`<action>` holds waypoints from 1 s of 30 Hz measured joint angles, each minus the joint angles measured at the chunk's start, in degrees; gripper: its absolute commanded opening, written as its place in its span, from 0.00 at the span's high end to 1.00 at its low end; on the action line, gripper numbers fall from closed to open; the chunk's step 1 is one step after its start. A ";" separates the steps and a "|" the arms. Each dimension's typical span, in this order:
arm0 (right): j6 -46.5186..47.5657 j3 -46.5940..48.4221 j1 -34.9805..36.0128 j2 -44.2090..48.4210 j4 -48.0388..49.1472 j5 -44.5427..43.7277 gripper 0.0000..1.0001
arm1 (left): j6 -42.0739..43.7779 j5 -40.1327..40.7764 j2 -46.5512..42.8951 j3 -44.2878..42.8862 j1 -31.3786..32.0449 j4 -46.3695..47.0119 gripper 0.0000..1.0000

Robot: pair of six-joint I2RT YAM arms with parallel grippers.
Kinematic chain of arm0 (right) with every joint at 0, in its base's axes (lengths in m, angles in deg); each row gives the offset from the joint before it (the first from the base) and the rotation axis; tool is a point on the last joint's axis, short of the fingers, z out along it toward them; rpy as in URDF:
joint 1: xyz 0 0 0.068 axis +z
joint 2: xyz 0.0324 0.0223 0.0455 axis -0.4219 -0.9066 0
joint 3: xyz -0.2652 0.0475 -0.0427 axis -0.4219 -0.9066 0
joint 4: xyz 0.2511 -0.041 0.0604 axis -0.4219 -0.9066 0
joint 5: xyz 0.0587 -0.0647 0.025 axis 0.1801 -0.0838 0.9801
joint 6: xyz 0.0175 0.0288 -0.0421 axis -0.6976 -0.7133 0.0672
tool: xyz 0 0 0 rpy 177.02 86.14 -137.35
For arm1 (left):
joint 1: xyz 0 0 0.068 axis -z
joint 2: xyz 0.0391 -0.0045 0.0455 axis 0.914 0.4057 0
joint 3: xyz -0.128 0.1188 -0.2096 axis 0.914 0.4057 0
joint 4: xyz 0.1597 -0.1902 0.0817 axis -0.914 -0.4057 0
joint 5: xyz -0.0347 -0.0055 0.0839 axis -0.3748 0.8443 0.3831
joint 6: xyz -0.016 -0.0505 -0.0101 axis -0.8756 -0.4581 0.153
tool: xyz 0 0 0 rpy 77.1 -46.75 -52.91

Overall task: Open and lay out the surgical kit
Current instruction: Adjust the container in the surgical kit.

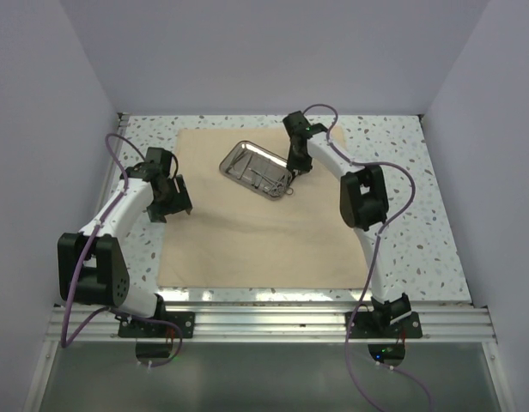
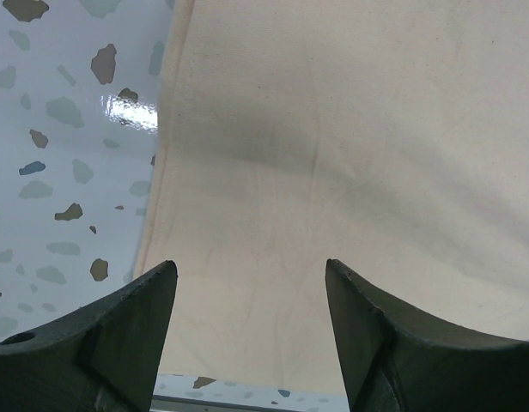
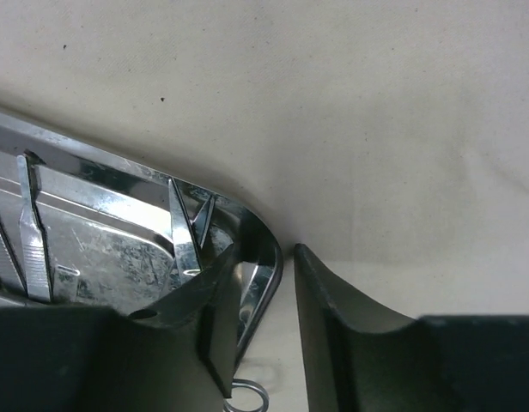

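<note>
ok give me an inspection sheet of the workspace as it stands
surface: white speckled table, beige-tan cloth wrap spread flat on it
job's things: shiny rectangular steel tray on the cloth, slim silver instruments inside
clutter: nothing seen
grippers: left gripper open over the cloth's left edge; right gripper straddles the tray's corner rim, grip unclear
cables: purple cables along both arms
surroundings: plain pale walls, metal rail at near edge
</note>
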 measured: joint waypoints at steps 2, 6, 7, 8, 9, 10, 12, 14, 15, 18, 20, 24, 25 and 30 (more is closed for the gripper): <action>0.09 0.87 0.02 -0.66 0.04 0.04 0.79 | 0.00 0.00 0.00 0.00 0.00 -0.02 0.27; 0.09 3.76 -0.04 -1.77 -0.90 -0.70 0.88 | 0.02 0.02 0.00 0.00 0.00 -0.07 0.27; 0.11 4.70 -0.15 -2.25 -1.07 -1.16 0.89 | 0.04 0.04 0.00 0.00 0.00 -0.11 0.26; 0.13 5.79 -0.28 -2.80 -1.25 -1.29 0.89 | 0.04 0.09 0.00 0.00 0.00 -0.17 0.26; 0.20 7.32 -0.37 -3.56 -1.75 -1.44 0.89 | 0.04 0.20 0.00 0.00 0.00 -0.22 0.27; 0.28 8.79 -0.39 -4.35 -2.03 -1.68 0.88 | 0.07 0.26 0.00 0.00 0.00 -0.22 0.26; 0.50 11.72 -0.50 -5.99 -2.75 -2.12 0.87 | 0.20 0.42 0.02 0.00 0.00 -0.31 0.27; 0.63 13.81 -0.57 -7.13 -2.56 -2.40 0.85 | 0.20 0.52 0.13 0.00 0.00 -0.50 0.27; 0.68 14.38 -0.66 -7.45 -2.08 -2.38 0.85 | 0.20 0.61 0.20 0.00 0.00 -0.61 0.27; 0.63 15.52 -0.98 -8.26 -0.42 -2.36 0.79 | 0.20 0.85 0.46 0.00 0.00 -0.81 0.26; 0.48 16.31 -1.18 -8.98 1.27 -2.34 0.67 | 0.20 0.87 0.74 -0.13 0.00 -1.09 0.27; 0.68 16.39 -1.64 -9.18 5.38 -1.14 0.39 | 0.20 0.87 1.70 -1.25 0.00 -1.29 0.26; 0.70 16.46 -1.81 -9.27 6.64 -0.50 0.26 | 0.20 0.87 2.08 -1.84 0.00 -1.49 0.27; 0.61 15.80 -2.23 -9.55 11.15 2.01 0.07 | 0.20 0.87 4.44 -6.78 0.00 -2.78 0.26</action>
